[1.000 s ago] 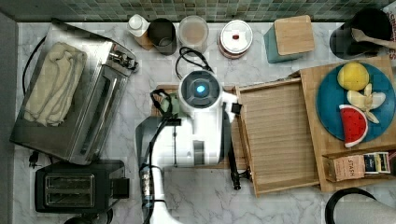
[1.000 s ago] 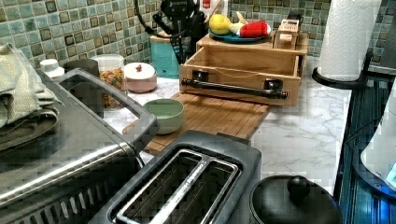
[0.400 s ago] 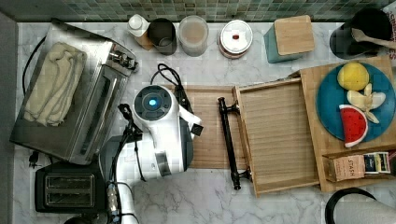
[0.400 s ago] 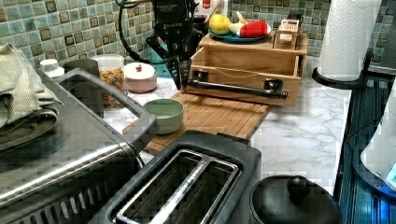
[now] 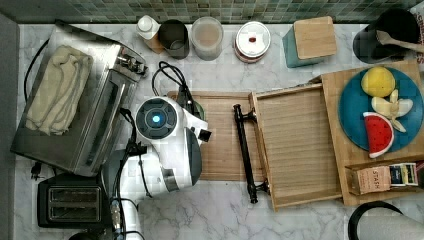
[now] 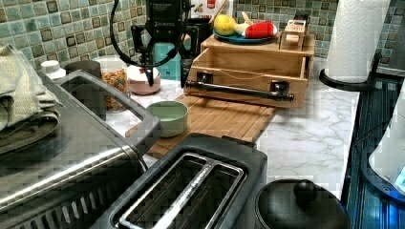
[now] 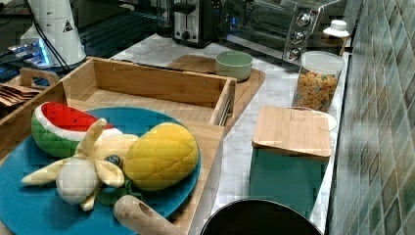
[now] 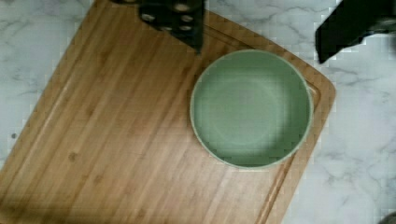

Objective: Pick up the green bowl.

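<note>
Marble desk [image 6: 305, 129]: small sage-green bowl [image 6: 167, 117] sits untouched on the bamboo cutting board [image 6: 224, 117] at left view's centre-left, gripper [image 6: 165, 71] spread wide above it; descent, grasp, lift all remain.

Sage-green bowl [image 8: 252, 108], striped bamboo board [image 8: 116, 140]

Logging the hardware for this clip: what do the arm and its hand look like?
The arm is glossy white with dark grey joint bands and a round cap lit by a blue ring. Black cables loop beside it. The hand is black, with pale lettering on its body and two slim dark fingers whose pads show rows of small round holes.
</note>
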Tool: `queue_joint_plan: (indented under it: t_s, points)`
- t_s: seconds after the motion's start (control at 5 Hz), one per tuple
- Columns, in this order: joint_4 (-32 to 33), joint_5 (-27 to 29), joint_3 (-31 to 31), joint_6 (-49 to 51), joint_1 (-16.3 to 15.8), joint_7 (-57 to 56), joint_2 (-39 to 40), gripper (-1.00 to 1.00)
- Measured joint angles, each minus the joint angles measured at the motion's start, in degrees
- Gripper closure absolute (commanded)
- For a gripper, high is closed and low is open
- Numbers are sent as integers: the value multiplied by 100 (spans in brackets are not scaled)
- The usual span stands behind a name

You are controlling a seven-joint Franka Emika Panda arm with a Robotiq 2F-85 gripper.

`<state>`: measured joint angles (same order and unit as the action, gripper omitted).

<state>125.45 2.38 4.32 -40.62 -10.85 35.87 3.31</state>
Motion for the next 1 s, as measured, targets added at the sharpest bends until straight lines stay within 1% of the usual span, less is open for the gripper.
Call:
queue_joint_plan:
  t_s: [0.2, 0.4, 0.6, 1.0]
  points:
    - [11, 37, -75, 3, 4, 0, 0, -100]
    - [34, 49, -126, 190, 100, -25, -7, -100]
    - [101, 145, -134, 123, 228, -25, 29, -100]
    - [291, 14, -227, -344, 292, 98, 133, -100]
